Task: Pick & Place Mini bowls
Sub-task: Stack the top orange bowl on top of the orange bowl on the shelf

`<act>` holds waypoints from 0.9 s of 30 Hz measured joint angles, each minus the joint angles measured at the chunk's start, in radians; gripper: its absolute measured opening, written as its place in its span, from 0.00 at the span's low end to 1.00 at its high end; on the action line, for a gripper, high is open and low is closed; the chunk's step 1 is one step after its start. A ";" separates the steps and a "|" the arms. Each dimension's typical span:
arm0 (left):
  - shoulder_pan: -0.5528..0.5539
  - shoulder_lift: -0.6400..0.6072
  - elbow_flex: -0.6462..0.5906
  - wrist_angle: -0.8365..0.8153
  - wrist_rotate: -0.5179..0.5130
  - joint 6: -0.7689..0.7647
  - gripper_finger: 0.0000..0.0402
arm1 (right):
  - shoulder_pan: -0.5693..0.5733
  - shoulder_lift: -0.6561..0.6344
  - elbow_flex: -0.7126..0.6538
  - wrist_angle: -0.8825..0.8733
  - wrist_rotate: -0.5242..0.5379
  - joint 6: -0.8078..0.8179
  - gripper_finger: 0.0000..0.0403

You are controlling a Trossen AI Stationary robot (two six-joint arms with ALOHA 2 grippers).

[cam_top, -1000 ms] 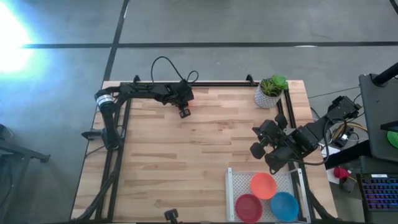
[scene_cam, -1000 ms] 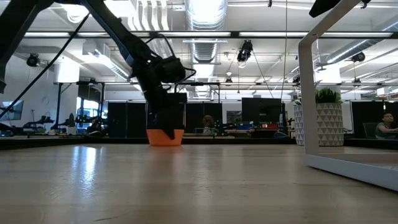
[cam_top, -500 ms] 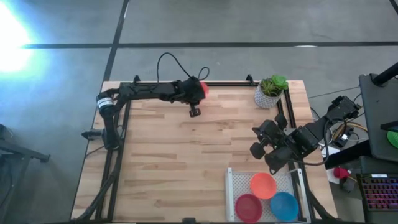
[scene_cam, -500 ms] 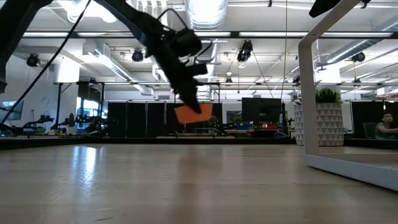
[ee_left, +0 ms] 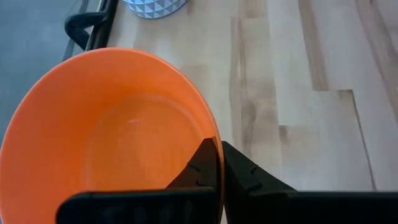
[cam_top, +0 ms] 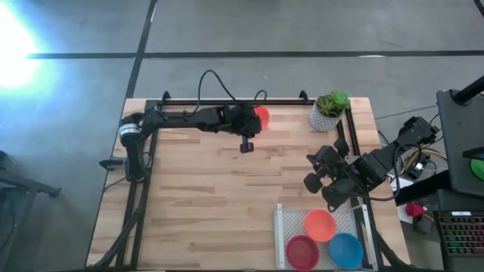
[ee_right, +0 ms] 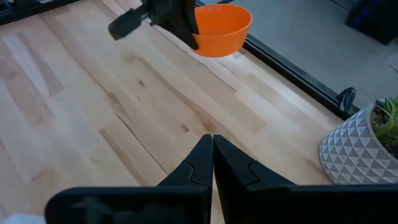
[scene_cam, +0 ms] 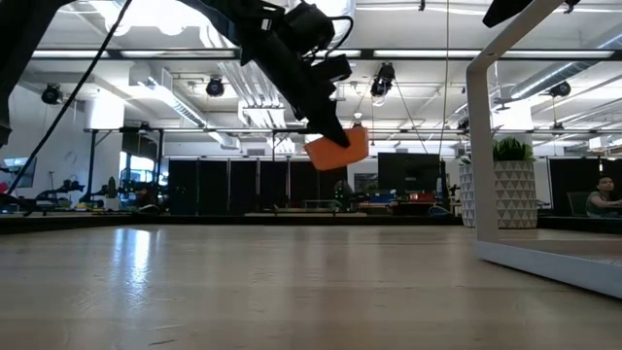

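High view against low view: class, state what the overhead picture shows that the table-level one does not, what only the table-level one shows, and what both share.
Only the high view shows the three bowls in the white tray, red, orange and blue, and the right gripper waiting near it. Only the low view shows the carried orange bowl hanging clear above the table. Both show the left gripper shut on that bowl, and the potted plant.

No legible txt, labels or nos. anywhere; none on any obj.
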 joint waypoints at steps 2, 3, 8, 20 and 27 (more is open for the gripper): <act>-0.005 0.013 0.000 0.010 0.006 -0.007 0.00 | 0.000 0.000 0.000 0.000 0.000 0.011 0.02; -0.008 0.020 0.000 0.009 0.016 -0.013 0.00 | 0.000 0.000 0.000 0.000 0.000 0.016 0.02; -0.023 0.075 -0.001 0.030 0.049 -0.023 0.00 | 0.000 0.000 0.000 0.001 -0.001 0.022 0.02; -0.041 0.188 -0.001 0.095 0.119 -0.034 0.00 | 0.000 -0.001 0.000 0.008 -0.008 0.024 0.02; -0.059 0.249 0.007 0.117 0.128 -0.025 0.00 | 0.000 -0.002 0.000 0.009 -0.010 0.006 0.02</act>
